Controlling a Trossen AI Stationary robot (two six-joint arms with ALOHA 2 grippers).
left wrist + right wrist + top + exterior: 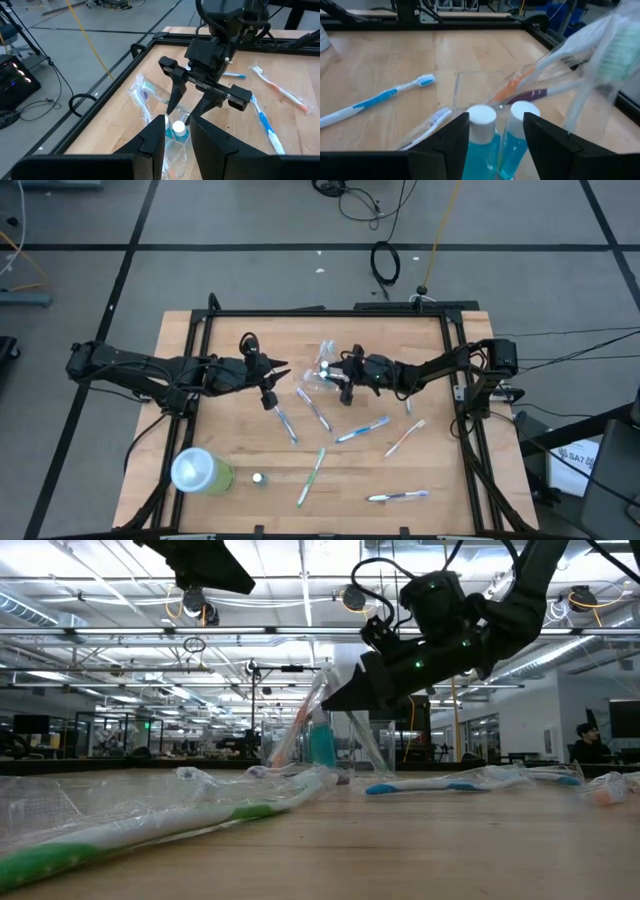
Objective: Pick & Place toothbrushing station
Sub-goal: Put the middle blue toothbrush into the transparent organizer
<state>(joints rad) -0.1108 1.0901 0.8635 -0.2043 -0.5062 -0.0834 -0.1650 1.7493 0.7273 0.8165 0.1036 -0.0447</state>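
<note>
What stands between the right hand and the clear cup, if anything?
Nothing visible does. The right hand hangs directly over the clear cup, open, with the two white-capped tubes in the cup right below its fingers. The wrapped toothbrushes lean out of the cup to one side, not across the gap.

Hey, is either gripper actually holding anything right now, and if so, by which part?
Nothing is clearly held. The right gripper stands open over the clear cup with its tubes; the left gripper waits beside it, apparently empty.
</note>
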